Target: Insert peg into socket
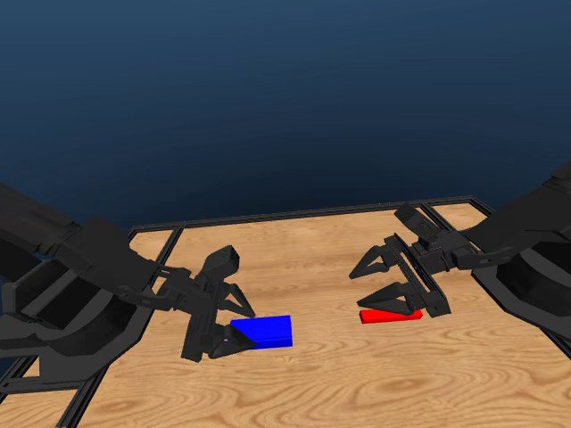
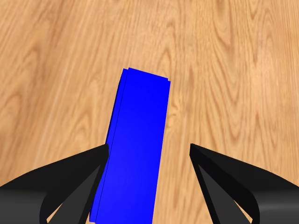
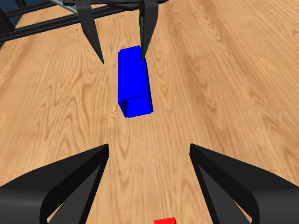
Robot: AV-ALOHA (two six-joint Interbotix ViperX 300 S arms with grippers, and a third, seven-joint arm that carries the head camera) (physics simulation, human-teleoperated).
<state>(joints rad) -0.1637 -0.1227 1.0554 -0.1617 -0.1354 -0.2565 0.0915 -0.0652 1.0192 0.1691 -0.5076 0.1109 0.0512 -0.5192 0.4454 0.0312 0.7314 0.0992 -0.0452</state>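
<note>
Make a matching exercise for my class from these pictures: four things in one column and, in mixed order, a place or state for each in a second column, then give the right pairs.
Things
1. peg
2. socket
3. left gripper
4. right gripper

Places or states
A. blue block lying flat on the table
B. open, jaws on either side of the blue block, not closed on it
C. red bar lying on the table under an open gripper
D. open, poised over the red bar

Pairs: 1-C, 2-A, 3-B, 4-D
</note>
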